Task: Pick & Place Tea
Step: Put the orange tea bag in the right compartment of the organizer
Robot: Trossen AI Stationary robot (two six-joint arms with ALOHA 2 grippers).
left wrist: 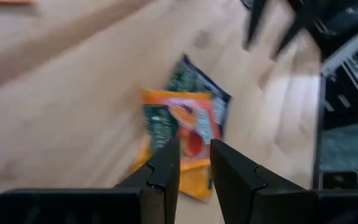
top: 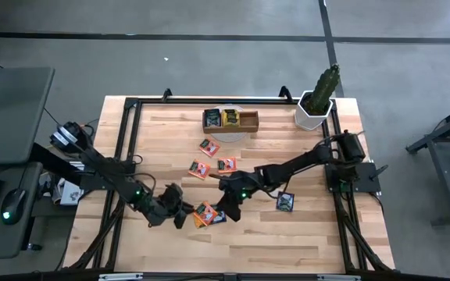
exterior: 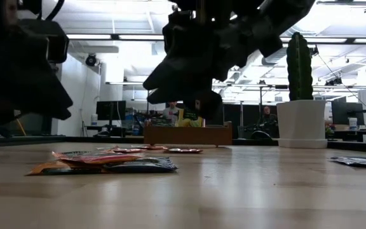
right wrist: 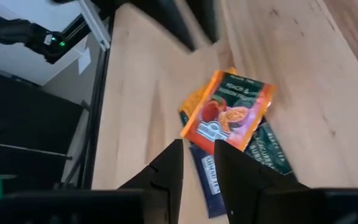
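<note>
A small pile of tea sachets (top: 207,215) lies flat on the wooden table near its front middle. An orange sachet (right wrist: 229,112) is on top, with dark blue-black ones (right wrist: 207,180) under it. My left gripper (top: 182,212) hovers just left of the pile, its fingers (left wrist: 194,163) a narrow gap apart with nothing between them. My right gripper (top: 226,212) hovers just right of the pile, its fingers (right wrist: 199,158) also slightly apart and empty. In the low view both grippers hang above the pile (exterior: 107,162), clear of the table.
A brown wooden tray (top: 230,119) holding sachets stands at the far middle. Three orange sachets (top: 208,147) (top: 200,168) (top: 226,164) lie between it and the pile. A dark sachet (top: 285,201) lies to the right. A potted cactus (top: 316,105) stands at the far right corner.
</note>
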